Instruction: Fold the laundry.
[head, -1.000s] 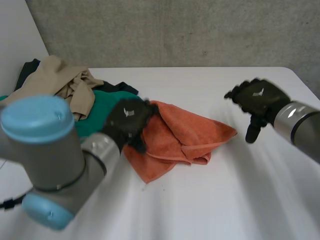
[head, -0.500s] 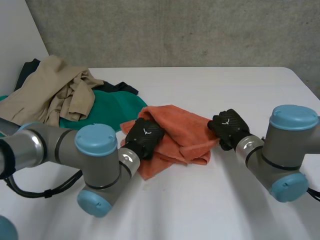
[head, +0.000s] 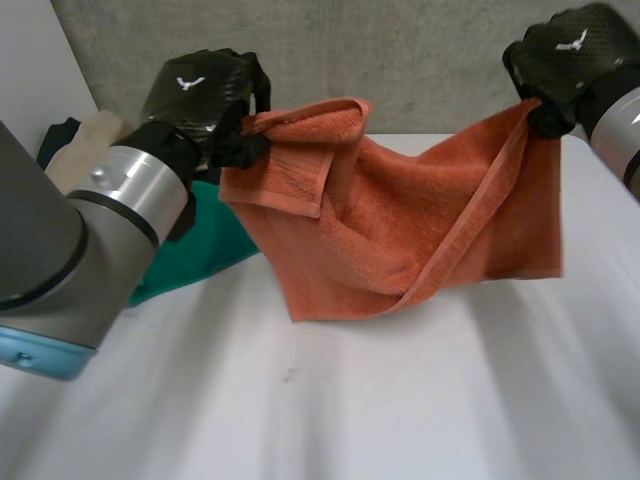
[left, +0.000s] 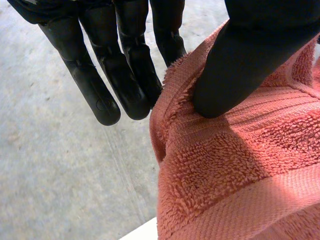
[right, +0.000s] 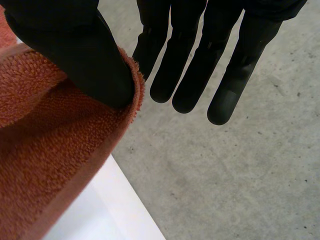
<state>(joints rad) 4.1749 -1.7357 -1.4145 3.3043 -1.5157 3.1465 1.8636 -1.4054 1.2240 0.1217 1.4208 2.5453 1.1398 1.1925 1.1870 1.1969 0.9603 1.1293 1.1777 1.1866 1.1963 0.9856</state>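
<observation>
1. Orange towel (head: 400, 220), head view: held up off the white table (head: 350, 400), slung between the two hands and sagging in the middle, lowest fold close over the tabletop. Pinched at one top corner by the left hand (head: 205, 105), a flap folded over just beside its fingers. Pinched at the other top corner by the right hand (head: 565, 55), hem strip slanting down from there. Below and behind the left hand, a green cloth (head: 190, 255) and a beige garment (head: 80, 140) lying on the table.
2. Left wrist view: left hand (left: 250, 55) gripping the towel (left: 240, 170) with the thumb, its tip pressed into the terry edge against the nearest of the fingers (left: 130, 75). Other fingers straight, clear of the cloth. Towel bunched under the thumb.
3. Right wrist view: right hand (right: 75, 50) nipping the towel's (right: 50, 150) hemmed edge between thumb and nearest finger. Remaining fingers (right: 195, 65) straight, slightly spread, touching nothing. Table (right: 100, 210) below the thumb.
</observation>
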